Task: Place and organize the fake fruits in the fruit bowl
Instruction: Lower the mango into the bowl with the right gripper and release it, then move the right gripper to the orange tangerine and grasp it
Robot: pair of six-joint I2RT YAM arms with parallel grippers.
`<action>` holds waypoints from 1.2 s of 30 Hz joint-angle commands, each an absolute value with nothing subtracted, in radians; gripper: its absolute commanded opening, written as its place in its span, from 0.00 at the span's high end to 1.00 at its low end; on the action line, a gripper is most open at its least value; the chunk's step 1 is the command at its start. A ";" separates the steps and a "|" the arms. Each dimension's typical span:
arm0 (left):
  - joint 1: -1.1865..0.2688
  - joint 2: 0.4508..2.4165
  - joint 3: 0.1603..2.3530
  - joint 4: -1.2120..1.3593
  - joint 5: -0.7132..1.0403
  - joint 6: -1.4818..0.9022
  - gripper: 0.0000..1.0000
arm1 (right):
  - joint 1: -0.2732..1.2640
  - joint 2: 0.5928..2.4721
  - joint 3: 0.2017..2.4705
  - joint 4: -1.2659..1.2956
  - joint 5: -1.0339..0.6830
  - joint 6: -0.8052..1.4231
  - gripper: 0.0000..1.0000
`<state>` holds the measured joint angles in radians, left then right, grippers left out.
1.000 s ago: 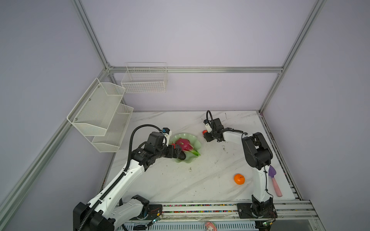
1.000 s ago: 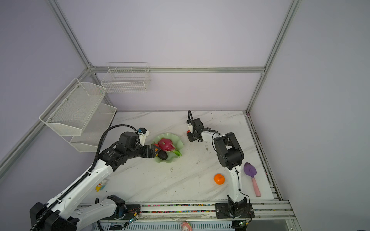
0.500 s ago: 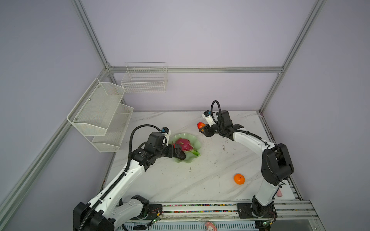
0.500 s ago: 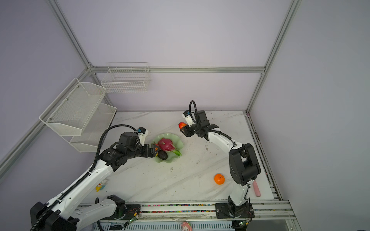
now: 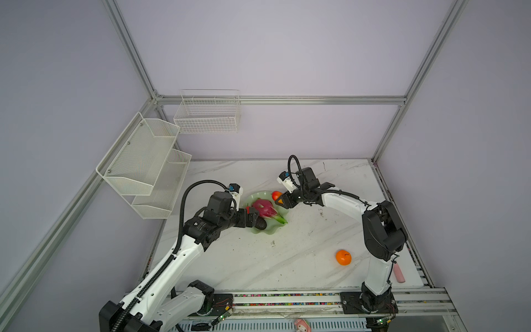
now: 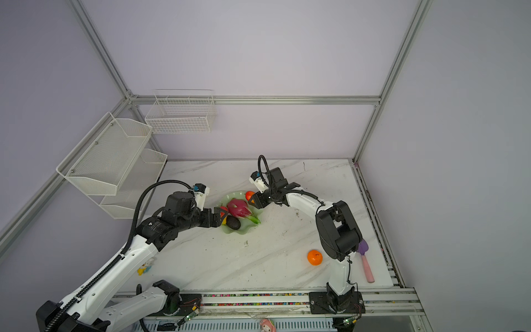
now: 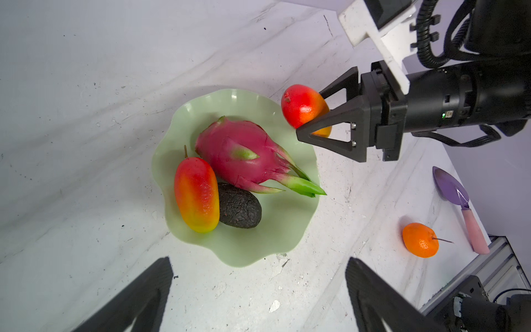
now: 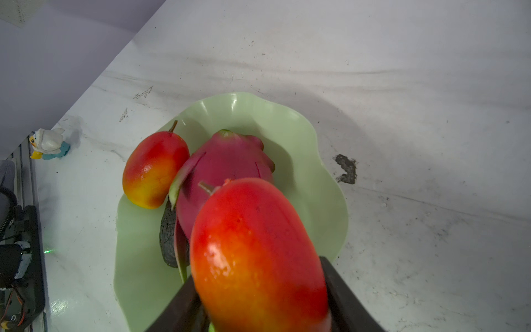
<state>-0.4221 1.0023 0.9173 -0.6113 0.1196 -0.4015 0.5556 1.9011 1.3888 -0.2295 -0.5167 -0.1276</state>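
Bare bowl (image 7: 281,224) room beside dragon fruit (image 7: 238,152), avocado (image 7: 238,209)

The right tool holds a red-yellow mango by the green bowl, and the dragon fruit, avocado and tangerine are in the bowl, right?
Not quite. The left wrist view shows the round orange plastic tangerine on the white marble table, apart from the pale mint-green wavy-rimmed bowl. The rest is right.
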 commanded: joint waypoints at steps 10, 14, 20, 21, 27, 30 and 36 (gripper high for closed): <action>-0.423 0.973 0.874 -0.613 0.120 -0.391 0.05 | 0.587 1.964 1.463 -0.293 -0.454 -0.137 0.36; -0.423 0.960 0.870 -0.623 0.125 -0.381 0.05 | 0.594 1.942 1.454 -0.281 -0.440 -0.129 0.32; -0.422 0.935 0.863 -0.627 0.122 -0.382 0.05 | 0.594 1.891 1.462 -0.258 -0.415 -0.095 0.28; -0.422 0.931 0.857 -0.623 0.127 -0.383 0.05 | 0.594 1.869 1.449 -0.246 -0.380 -0.074 0.27; -0.423 0.909 0.855 -0.625 0.145 -0.355 0.05 | 0.566 1.621 1.272 -0.226 -0.071 0.114 0.03; -0.426 0.913 0.835 -0.572 0.226 -0.356 0.05 | 0.512 1.473 1.143 -0.358 0.143 0.363 0.03; -0.600 1.031 0.864 -0.451 0.230 -0.337 0.05 | 0.478 1.166 0.785 -0.554 0.100 0.642 0.03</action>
